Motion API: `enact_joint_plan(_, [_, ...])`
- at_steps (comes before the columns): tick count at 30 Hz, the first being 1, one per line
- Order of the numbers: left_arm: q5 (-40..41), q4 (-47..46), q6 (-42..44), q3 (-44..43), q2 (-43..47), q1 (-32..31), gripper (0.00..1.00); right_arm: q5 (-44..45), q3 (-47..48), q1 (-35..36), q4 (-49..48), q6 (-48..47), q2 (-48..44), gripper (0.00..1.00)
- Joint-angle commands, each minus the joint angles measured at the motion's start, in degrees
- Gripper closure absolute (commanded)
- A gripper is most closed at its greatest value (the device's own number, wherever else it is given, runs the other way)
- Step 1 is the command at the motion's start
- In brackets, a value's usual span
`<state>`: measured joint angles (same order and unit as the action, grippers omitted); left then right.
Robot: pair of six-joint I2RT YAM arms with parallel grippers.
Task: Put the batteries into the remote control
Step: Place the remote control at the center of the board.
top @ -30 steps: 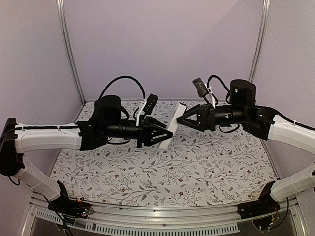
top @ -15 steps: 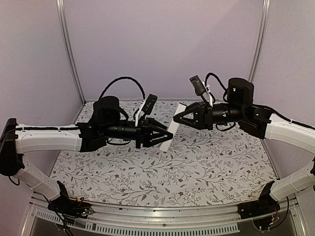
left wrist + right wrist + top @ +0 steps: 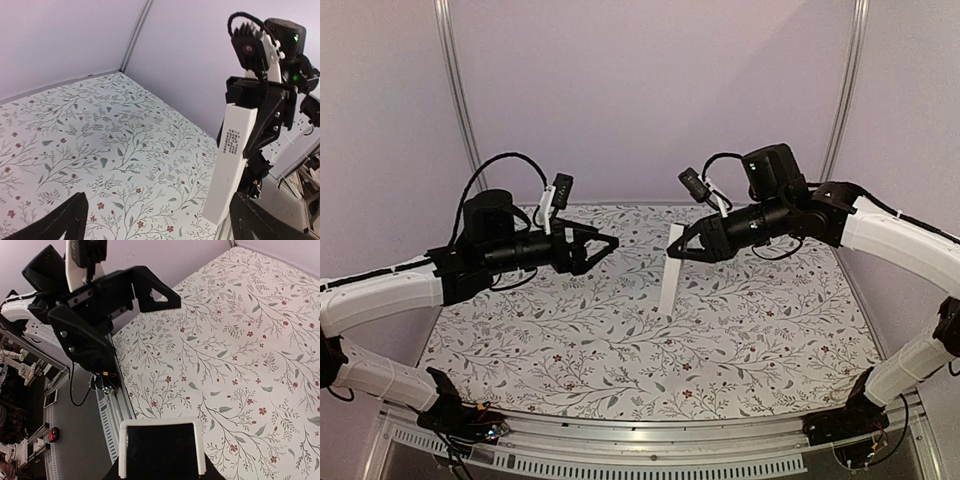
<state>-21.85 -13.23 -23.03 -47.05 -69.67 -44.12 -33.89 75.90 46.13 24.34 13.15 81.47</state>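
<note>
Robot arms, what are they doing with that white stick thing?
The right arm is holding a white remote by its top end, jaws shut on it, so it hangs almost upright over the flowery table. The left arm is off to the side, jaws open and empty. No batteries can be seen.

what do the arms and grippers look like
The left arm and right arm have white shells with black joints and cylindrical black motors. The left gripper and right gripper are black, with triangular open-frame fingers. Looped black cables run to a small camera on each wrist.
</note>
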Motion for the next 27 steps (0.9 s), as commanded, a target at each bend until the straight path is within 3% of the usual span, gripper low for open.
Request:
enact_joint_plan(1, [11.2,10.4,-3.5,1.8,3.6,3.8,0.0,11.4,5.5,0.3,19.1,-6.1,6.3,0.93])
enact_joint_plan(5, [13.3,10.6,-4.4,4.4,5.9,5.0,0.0,20.5,9.6,0.4,23.2,-6.3,11.4,0.95])
enact_joint_plan(16, [16.7,8.1,-3.5,9.8,10.8,5.4,0.0,39.5,10.7,3.0,18.7,-6.8,22.2,0.99])
enact_joint_plan(27, [18.0,7.0,-2.6,11.3,12.3,5.4,0.0,36.4,9.3,3.3,19.8,-7.0,30.2,1.0])
